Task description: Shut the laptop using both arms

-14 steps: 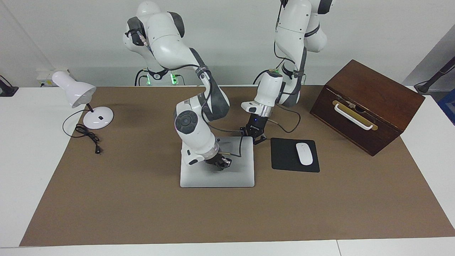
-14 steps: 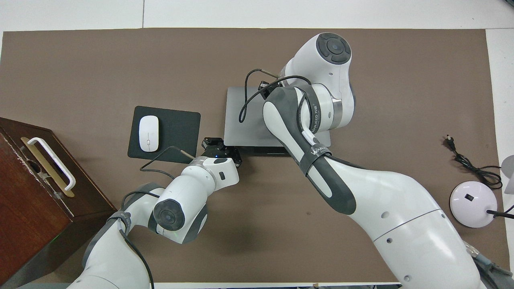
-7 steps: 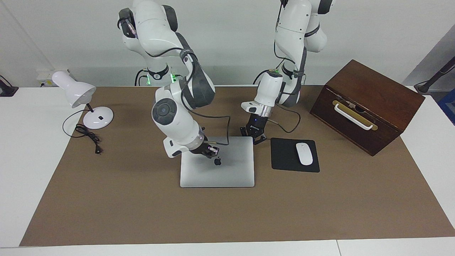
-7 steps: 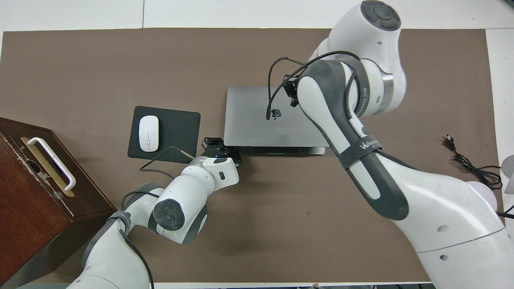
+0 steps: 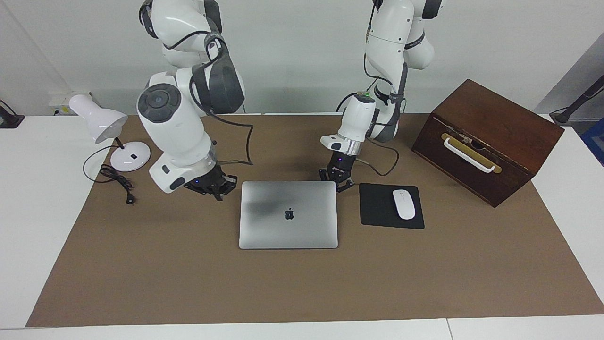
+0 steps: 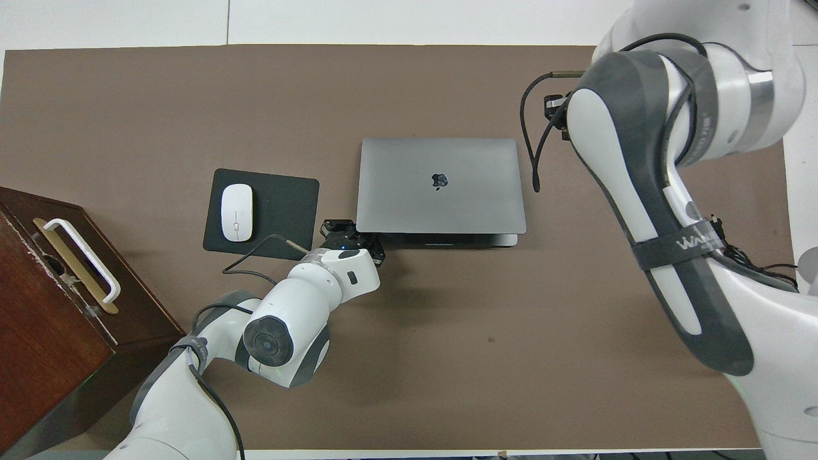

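Now your laptop lies lid-down in the middle of the mat, beside the mouse pad. The left gripper, fingers clenched on nothing, is parked at its robot-side corner, probably to keep the base from sliding. The right gripper, which a second ago pressed on the lid, has swung off toward its own end and hangs over bare mat; its fingers are closed.

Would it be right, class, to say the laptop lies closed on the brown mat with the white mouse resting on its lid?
Not quite. The laptop does lie closed on the brown mat, but the white mouse rests on the black mouse pad beside it, toward the left arm's end. The facing view shows this.
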Action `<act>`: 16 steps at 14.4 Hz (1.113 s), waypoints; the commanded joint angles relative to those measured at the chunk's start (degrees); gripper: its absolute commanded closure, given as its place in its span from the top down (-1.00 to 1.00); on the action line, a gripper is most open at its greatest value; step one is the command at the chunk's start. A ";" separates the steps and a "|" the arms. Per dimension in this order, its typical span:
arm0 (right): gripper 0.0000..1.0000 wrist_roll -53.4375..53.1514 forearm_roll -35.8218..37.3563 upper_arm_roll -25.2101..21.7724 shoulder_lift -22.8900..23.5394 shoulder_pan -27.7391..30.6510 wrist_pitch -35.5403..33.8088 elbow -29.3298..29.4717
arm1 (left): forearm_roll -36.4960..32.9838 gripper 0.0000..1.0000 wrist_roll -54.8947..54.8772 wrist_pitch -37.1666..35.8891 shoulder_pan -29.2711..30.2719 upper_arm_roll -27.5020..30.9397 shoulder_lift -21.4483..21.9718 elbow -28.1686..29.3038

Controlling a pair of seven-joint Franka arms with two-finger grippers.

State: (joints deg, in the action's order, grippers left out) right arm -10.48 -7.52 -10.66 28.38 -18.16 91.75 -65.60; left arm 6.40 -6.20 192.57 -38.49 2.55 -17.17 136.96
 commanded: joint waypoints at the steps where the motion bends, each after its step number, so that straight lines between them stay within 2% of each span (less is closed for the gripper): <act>1: 0.81 8.16 3.11 0.37 -2.88 2.86 -1.13 0.12 | -0.78 -1.00 1.89 -4.91 2.54 0.35 -4.90 0.24; 2: 1.00 11.15 5.13 0.37 -3.24 3.65 -1.05 0.12 | -0.69 -1.00 2.07 -6.92 2.54 0.27 -3.67 0.24; 5: 1.00 15.83 5.85 0.73 -4.99 7.51 -0.34 0.74 | -0.60 -1.00 2.42 -15.79 2.63 0.35 2.38 0.32; 7: 1.00 18.03 5.94 0.73 -5.96 8.75 -1.04 2.58 | -0.43 -1.00 2.51 -19.41 2.80 0.35 5.03 0.24; 11: 1.00 24.52 7.16 0.20 -10.26 9.36 -2.19 2.67 | 0.10 -1.00 2.60 -28.01 3.07 0.35 10.21 -0.02; 13: 1.00 25.51 7.17 0.55 -14.21 10.50 -1.05 -1.34 | 1.24 -1.00 2.60 -32.50 3.07 0.62 13.37 -0.03; 16: 1.00 24.63 6.91 0.64 -22.20 10.86 4.04 -14.43 | 3.70 -1.00 2.69 -39.70 3.86 0.97 17.77 -0.90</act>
State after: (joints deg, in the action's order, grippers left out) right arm 13.24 -1.12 -10.89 13.05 -8.09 91.33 -68.49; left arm 8.35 -3.60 157.98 -35.40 3.37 -3.96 135.28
